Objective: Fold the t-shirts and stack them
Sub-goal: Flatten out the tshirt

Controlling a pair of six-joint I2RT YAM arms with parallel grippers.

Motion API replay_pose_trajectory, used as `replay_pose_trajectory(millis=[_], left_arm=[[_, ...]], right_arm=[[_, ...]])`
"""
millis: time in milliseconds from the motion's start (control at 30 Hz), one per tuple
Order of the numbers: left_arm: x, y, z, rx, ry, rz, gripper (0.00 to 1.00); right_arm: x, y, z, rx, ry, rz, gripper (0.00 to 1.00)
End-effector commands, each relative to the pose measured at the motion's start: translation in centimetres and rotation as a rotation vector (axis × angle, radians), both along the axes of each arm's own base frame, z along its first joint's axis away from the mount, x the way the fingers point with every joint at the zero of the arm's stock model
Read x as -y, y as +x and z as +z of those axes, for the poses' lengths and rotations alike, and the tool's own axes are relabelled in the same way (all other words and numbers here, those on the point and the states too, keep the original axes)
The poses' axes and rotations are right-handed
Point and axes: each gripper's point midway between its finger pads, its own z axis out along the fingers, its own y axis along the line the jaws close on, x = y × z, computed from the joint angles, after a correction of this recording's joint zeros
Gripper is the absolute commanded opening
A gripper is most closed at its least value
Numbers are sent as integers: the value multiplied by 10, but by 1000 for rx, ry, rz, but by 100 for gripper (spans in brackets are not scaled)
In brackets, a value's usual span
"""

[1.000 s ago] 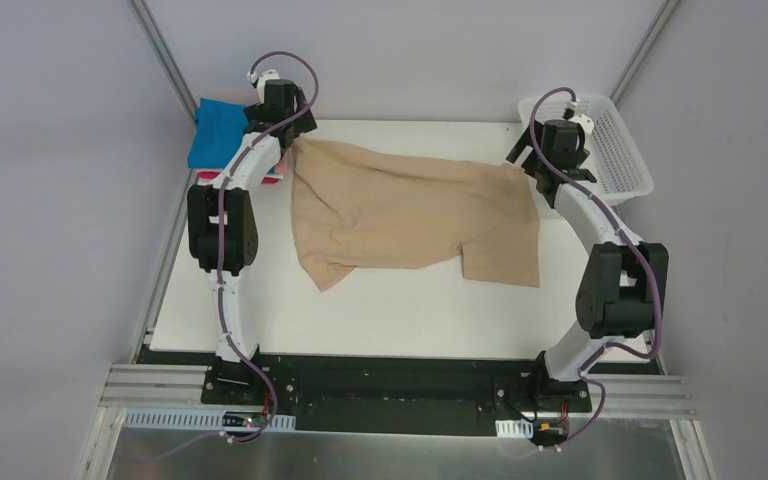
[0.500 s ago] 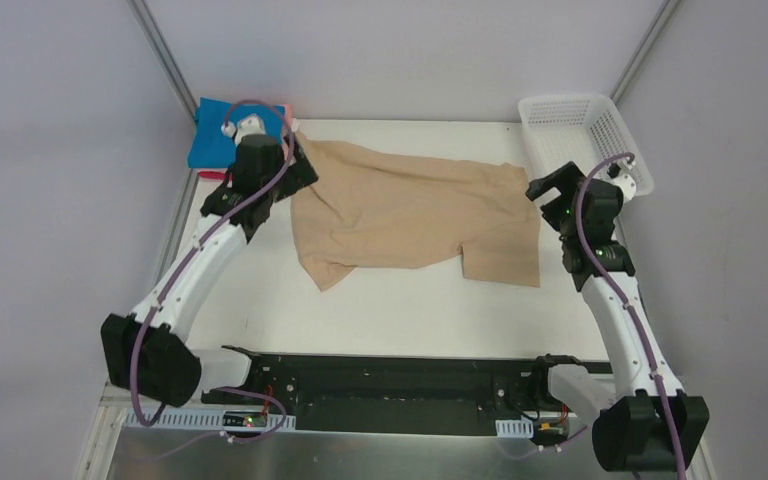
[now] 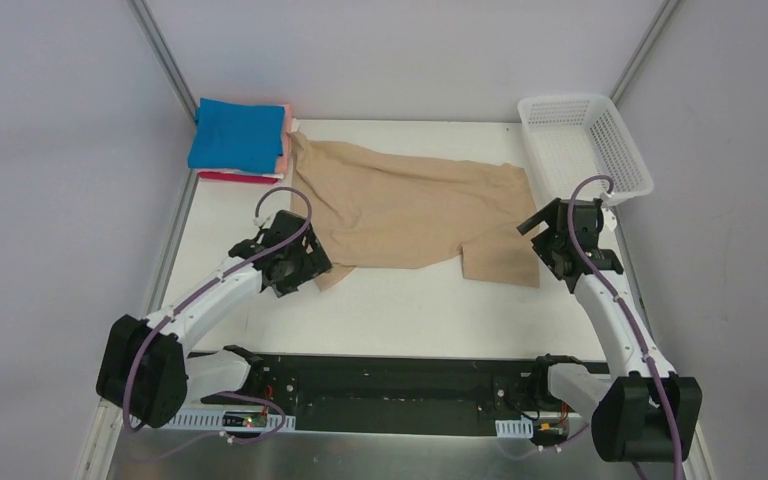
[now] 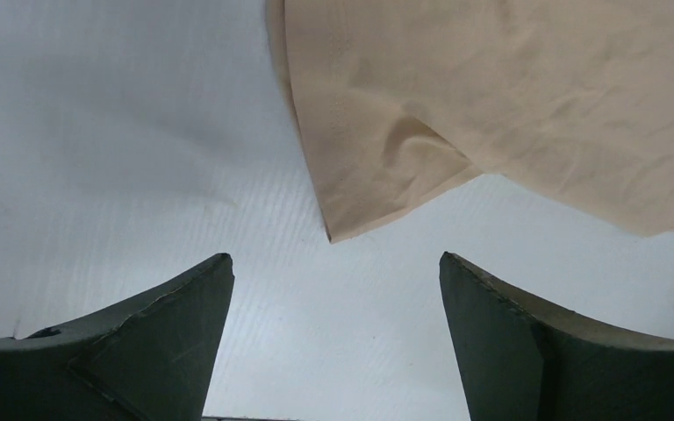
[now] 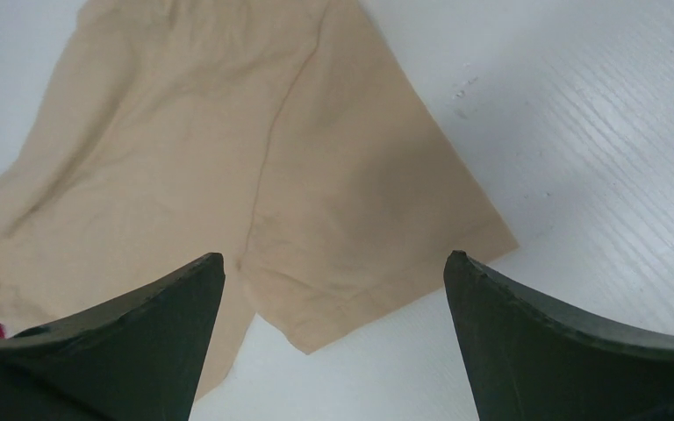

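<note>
A tan t-shirt [image 3: 410,215] lies spread and wrinkled on the white table. A stack of folded shirts, bright blue [image 3: 237,135] on top with pink and red edges under it, sits at the far left corner. My left gripper [image 3: 305,268] is open and empty just off the shirt's near left corner [image 4: 351,224]. My right gripper [image 3: 538,245] is open and empty over the shirt's near right sleeve [image 5: 351,254]. The tan cloth also fills the upper part of the left wrist view [image 4: 509,96].
A white mesh basket [image 3: 585,140] stands at the far right corner. The white table [image 3: 410,310] has bare surface in front of the shirt. A black base rail [image 3: 390,375] runs along the near edge.
Both arms have pulled back from the far shirt corners toward the near side. The left gripper dropped to the near left corner, the right to the near right sleeve. The shirt stays flat.
</note>
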Motion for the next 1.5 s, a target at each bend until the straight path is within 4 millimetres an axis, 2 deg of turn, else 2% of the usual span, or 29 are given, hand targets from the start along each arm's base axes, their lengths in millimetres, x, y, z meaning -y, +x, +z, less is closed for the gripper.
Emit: replay_pose_trajectory(millis=[0, 267, 433, 567, 633, 700, 733, 900, 1033, 1167, 1333, 1467], left_arm=[[12, -9, -25, -112, 3, 2, 83], [18, 3, -53, -162, 62, 15, 70], [26, 8, -67, -201, 59, 1, 58], [32, 9, -71, -219, 45, -25, 46], [32, 7, -73, -221, 51, -34, 28], [32, 4, -75, -230, 53, -52, 3], [34, 3, -76, -235, 52, -70, 0], [30, -3, -76, -228, 65, -87, 0], [21, 0, -62, -154, 90, -80, 0], [14, 7, -46, -80, 115, -83, 0], [10, 12, -43, -59, 146, -87, 0], [7, 12, -43, -55, 154, -74, 0]], right_arm=[[4, -1, -5, -59, -3, -17, 99], [3, 0, -13, -88, -8, -10, 99], [3, 1, -17, -102, -10, -6, 99], [3, 2, -18, -111, -13, -4, 99], [4, 2, -19, -115, -16, -6, 99], [5, 2, -20, -117, -19, -12, 99], [6, 2, -20, -119, -24, -15, 99], [10, 0, -21, -133, -41, -30, 99], [19, -11, -22, -172, -68, -74, 99], [36, -35, -40, -262, -112, -160, 99], [28, -47, -65, -370, -78, -123, 92], [30, -49, -84, -450, -71, -125, 84]])
